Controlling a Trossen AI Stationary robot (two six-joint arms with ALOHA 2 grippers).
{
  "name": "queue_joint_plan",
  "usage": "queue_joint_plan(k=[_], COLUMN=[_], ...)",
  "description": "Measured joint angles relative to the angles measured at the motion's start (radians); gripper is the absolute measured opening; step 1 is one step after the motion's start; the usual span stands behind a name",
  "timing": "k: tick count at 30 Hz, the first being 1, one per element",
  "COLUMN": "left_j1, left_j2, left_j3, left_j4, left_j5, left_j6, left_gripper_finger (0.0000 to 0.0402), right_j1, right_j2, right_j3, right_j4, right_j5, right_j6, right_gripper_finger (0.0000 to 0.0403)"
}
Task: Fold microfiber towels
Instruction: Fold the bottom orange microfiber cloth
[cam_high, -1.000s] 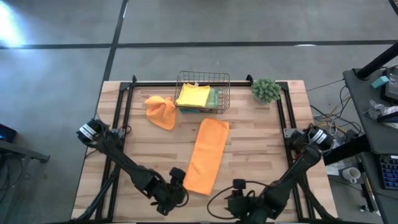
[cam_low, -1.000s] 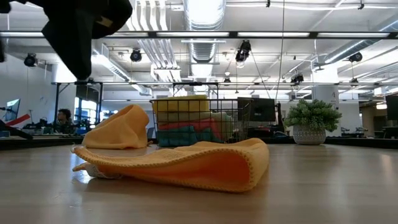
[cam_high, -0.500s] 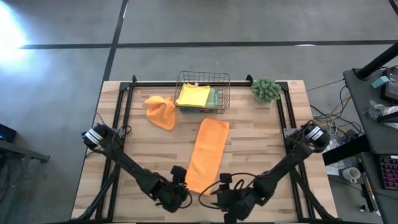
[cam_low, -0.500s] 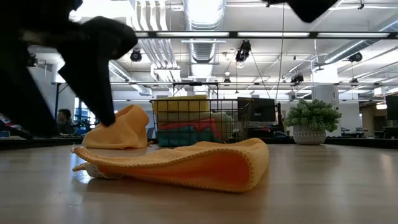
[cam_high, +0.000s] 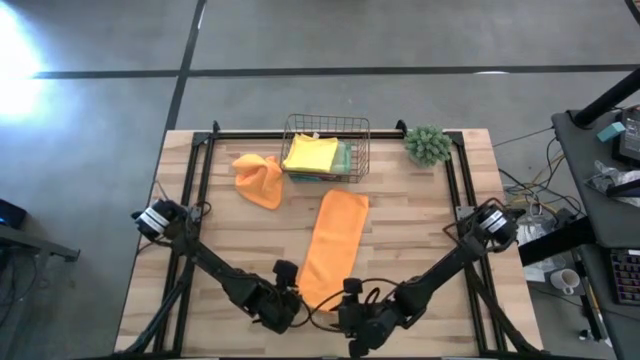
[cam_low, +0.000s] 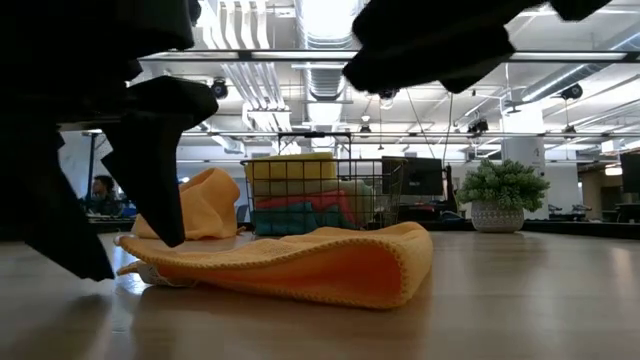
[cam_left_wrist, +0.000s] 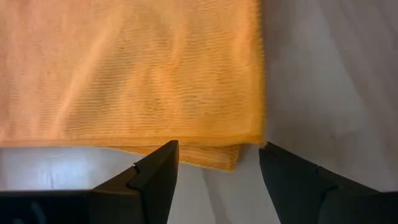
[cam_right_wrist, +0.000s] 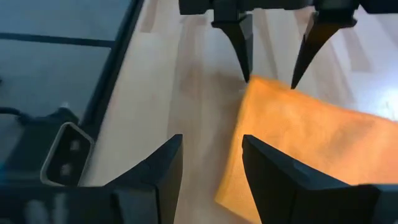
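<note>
End effector on our left arm (cam_high: 287, 300) hangs spread over the near left corner of the long orange towel (cam_high: 334, 250) mid-tabletop, the right one (cam_high: 352, 312) spread beside the opposite corner, both arms stretched low; we should pinch both layers evenly.

I see a light wooden plank counter (cam_high: 400, 235) with a black frame along its far edge and sides. Lying flat on it near the middle is a long orange towel (cam_high: 333, 249), folded into a strip that runs from the near edge toward the far side. A second, crumpled orange towel (cam_high: 258, 178) sits far left of it. Just right of that one, at the far edge, stands a wire basket (cam_high: 326, 149). A small green spiky plant (cam_high: 428, 145) rests at the far right.
</note>
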Motion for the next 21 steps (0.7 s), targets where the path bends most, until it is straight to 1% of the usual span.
queue_joint_plan(k=[3,5,10,14,17,21], left_j1=[0.014,0.023,0.036,0.042,0.047,0.059], left_j2=[0.000,0.001,0.003,0.003,0.003,0.003], left_j3=[-0.001,-0.001,-0.003,-0.003,-0.010,-0.024], left_j4=[0.004,0.004,0.004,0.010,0.041,0.076], left_j5=[-0.001,-0.001,0.004,0.006,0.007,0.011], left_j6=[0.015,0.035,0.078,0.092,0.131,0.127], left_gripper_finger=[0.0208,0.0208,0.0208,0.0208,0.0208,0.0208], right_j1=[-0.004,-0.008,-0.008,-0.017,-0.028,-0.037], right_j2=[0.033,0.060,0.112,0.125,0.131,0.133], right_j3=[0.035,0.055,0.086,0.093,0.091,0.086], right_j4=[0.007,-0.018,-0.075,-0.093,-0.120,-0.135], right_j5=[0.011,0.013,0.012,0.021,0.023,0.001], right_j6=[-0.016,-0.016,0.030,0.089,0.095,0.136], right_gripper_finger=[0.0157,0.0157,0.0157,0.0157,0.0157,0.0157])
